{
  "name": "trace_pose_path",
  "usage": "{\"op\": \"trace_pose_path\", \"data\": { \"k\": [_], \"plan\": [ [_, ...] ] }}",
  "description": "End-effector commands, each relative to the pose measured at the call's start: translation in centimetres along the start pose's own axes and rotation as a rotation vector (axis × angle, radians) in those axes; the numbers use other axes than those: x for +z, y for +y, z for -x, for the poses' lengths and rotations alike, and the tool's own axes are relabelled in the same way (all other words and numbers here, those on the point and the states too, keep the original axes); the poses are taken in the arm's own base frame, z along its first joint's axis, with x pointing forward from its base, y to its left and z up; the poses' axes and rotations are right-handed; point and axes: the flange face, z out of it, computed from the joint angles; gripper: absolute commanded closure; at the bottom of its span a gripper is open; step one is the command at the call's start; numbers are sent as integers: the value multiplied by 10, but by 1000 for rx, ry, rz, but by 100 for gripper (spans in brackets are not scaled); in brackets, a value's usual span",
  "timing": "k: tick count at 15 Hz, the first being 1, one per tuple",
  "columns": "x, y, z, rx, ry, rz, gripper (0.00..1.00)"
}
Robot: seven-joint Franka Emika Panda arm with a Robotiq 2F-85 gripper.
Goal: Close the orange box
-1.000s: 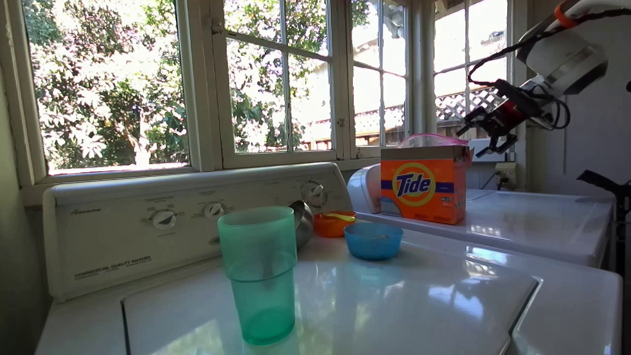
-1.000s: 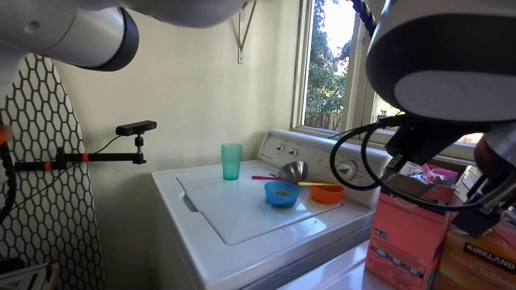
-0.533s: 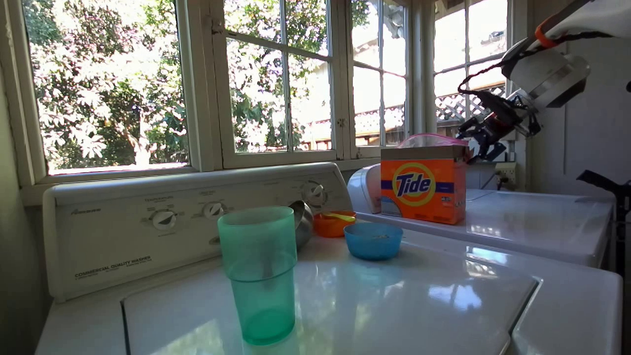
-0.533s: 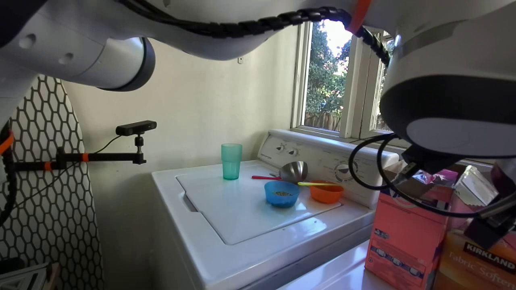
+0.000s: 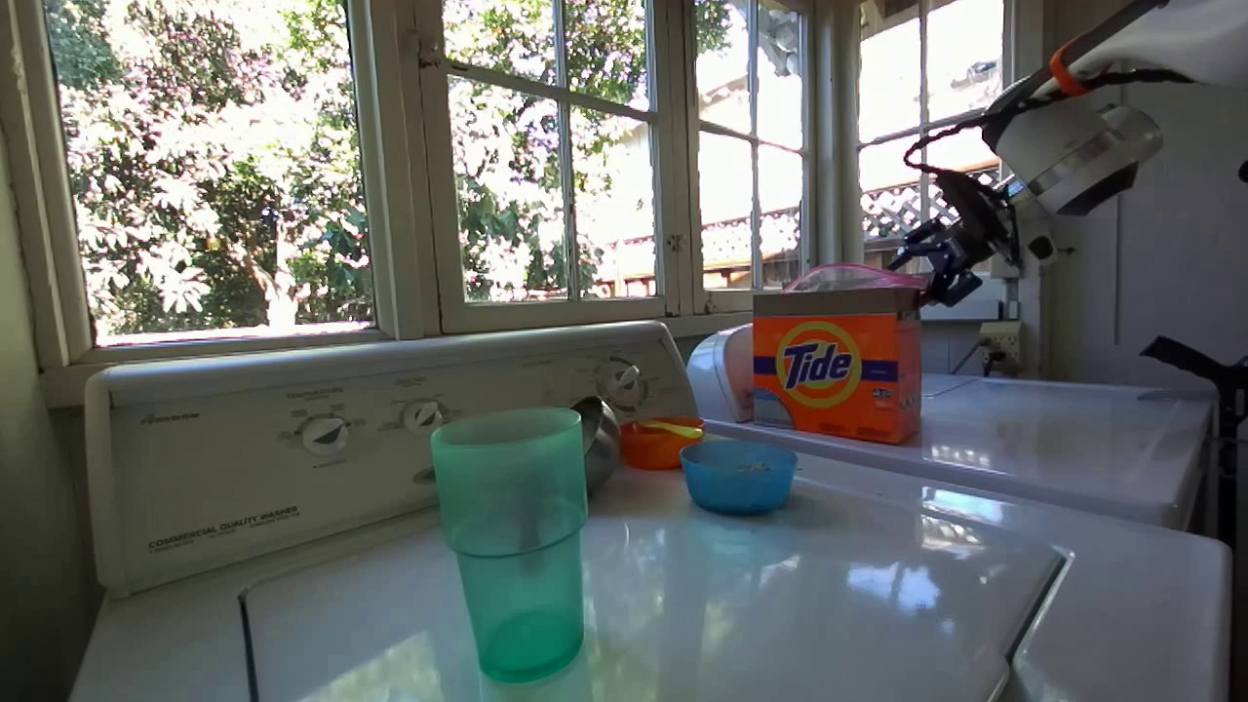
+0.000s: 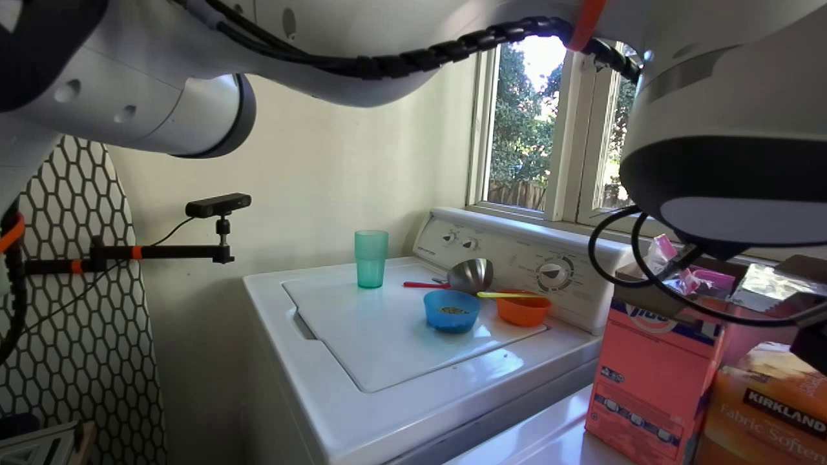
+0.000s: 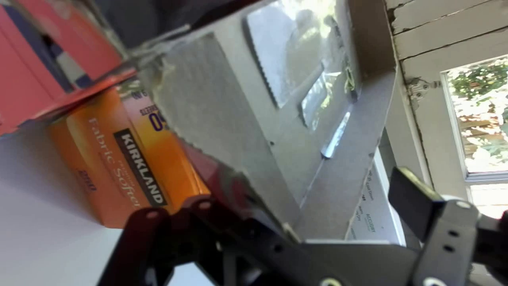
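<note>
Hanging tipped by the top edge of the orange box [image 5: 829,380], my gripper [image 5: 915,282] has its two fingers [image 7: 410,202] spread wide apart. In my wrist view, the lid [image 7: 285,155] shows its grey inside between my fingers; I can't tell if they touch it. The lid is folded back, so the box is not closed yet. Shiny clear plastic [image 7: 270,51] lies on the lid's inside. A bag [image 5: 848,280] with a pink edge pokes out of the box, near my gripper. Lower than my gripper, the box stands upright on a white machine [image 5: 1063,424]. Just beside it, also lower than my fingers, is a softener box [image 6: 769,413] that says KIRKLAND. Well away from my gripper, on the washer [image 6: 387,342], sit a small orange bowl [image 6: 522,314] with a yellow stick [image 6: 510,295] across it, a blue bowl [image 6: 451,323] with little bits [image 6: 453,310] inside, and a tilted metal bowl [image 6: 470,276]. A green cup [image 6: 371,258] stands upright there too, farther from my gripper than the bowls.
</note>
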Motion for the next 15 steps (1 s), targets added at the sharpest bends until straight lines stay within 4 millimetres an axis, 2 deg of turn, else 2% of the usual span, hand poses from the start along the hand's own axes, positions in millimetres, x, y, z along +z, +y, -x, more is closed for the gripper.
{"op": "trace_pose_path", "data": {
  "k": [1,5,10,13,15],
  "plan": [
    [-14,-8,-2,-29,-57,-81,0],
    [-44,-13,0,-137,-145,-167,0],
    [-73,-6,8,-241,-315,-83,0],
    [-82,-2,13,-295,-413,-60,0],
    [-77,-5,18,-328,-442,-78,0]
  ]
}}
